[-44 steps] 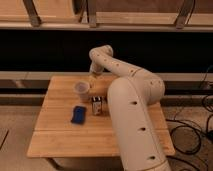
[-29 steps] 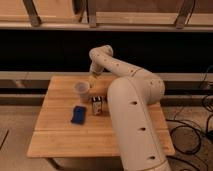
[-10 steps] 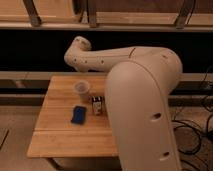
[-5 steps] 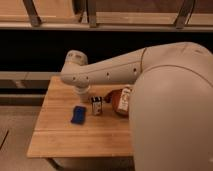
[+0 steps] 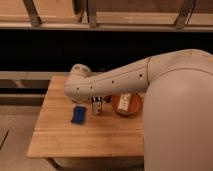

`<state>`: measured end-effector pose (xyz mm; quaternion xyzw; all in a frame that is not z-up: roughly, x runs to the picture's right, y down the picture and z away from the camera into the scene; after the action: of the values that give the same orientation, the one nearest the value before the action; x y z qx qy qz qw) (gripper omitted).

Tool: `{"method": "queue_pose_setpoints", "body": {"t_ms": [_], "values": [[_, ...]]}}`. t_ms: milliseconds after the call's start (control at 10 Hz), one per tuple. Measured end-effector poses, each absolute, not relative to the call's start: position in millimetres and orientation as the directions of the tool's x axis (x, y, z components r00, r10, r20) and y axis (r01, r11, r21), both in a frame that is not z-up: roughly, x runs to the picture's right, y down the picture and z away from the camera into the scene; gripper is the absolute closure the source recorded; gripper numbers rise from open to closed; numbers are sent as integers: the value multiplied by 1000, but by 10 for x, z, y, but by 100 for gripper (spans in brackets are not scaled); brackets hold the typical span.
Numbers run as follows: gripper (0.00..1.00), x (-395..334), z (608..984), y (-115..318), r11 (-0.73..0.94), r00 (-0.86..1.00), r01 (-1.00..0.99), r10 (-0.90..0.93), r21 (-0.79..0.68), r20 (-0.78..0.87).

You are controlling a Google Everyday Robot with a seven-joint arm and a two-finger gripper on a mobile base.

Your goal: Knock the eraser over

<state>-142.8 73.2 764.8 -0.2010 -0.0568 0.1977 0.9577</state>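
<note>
eraser: small dark rectangular block with a white label face (image 5: 97,106). Upright near the middle of the table, just below the arm. Not tipped yet.
gripper: not visible from here. I'd guess it's hidden behind the big cream-white arm link (image 5: 115,85) lying across the back of the table. Can't tell whether it's spread or pressed together.
risk, neighbours: flat blue rectangular pad (image 5: 78,115) sits just left of the eraser and a round orange thing with a white label (image 5: 127,104) just right. A wide sweep clips one of them, and the orange one looks like it could roll.
risk, wrong contact: the link and its rounded joint (image 5: 77,81) hang low over the things, so the arm body could drag them before the gripper gets there.
risk, slide: a push low on the block probably shoves it along instead of toppling it. Contact should be near the top.
risk, overshoot: a hard hit could send it off the table edge.
table: small light wooden slab top (image 5: 85,142), plank seams showing.
room: dark band (image 5: 45,50) behind the table, wood-toned rails above it, pale floor (image 5: 17,130) to the left.
</note>
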Motion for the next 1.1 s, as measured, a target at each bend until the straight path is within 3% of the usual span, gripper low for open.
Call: {"method": "queue_pose_setpoints", "body": {"t_ms": [600, 900, 1100], "values": [[100, -983, 8031, 1177, 714, 887, -427, 449, -556, -105], [100, -521, 8304, 857, 724, 878, -473, 433, -502, -202], [100, -461, 8518, 471, 787, 906, -422, 382, -449, -181]]}}
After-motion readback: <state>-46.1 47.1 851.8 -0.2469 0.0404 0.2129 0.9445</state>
